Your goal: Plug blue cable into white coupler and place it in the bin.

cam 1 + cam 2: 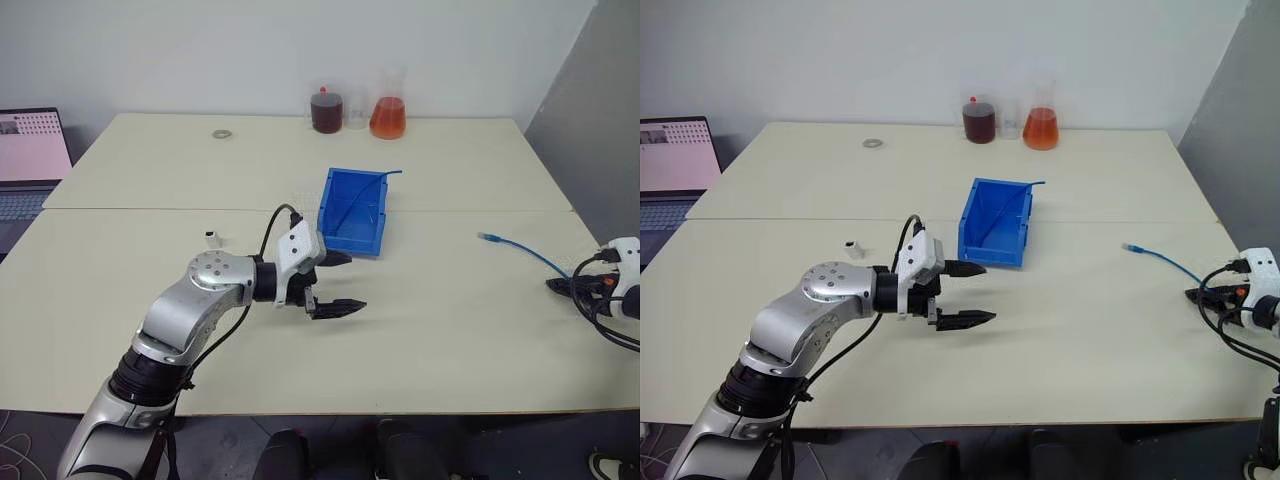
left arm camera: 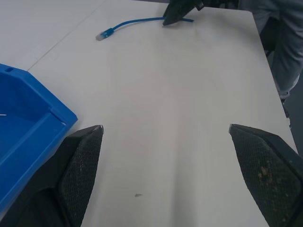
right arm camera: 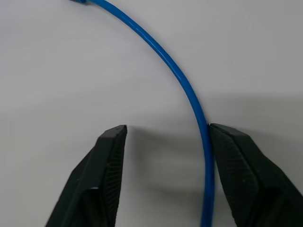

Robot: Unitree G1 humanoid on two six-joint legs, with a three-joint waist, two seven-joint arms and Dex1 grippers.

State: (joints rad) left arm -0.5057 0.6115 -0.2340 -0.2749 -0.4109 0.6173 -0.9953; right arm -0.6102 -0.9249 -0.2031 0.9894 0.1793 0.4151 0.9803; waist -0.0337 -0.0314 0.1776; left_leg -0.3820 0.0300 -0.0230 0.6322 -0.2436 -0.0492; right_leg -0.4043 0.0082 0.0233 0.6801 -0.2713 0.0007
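Nothing readable here, honestly. The laptop (image 1: 30,150) at the table's edge has a pinkish screen with a grid of tiny dots or icons up top, but it's way too small to make out any words. The bin (image 1: 352,210), the beaker (image 1: 327,110) and the flask (image 1: 388,110) at the back don't show any labels or markings I can read. The coupler (image 1: 212,239) has no visible print either.
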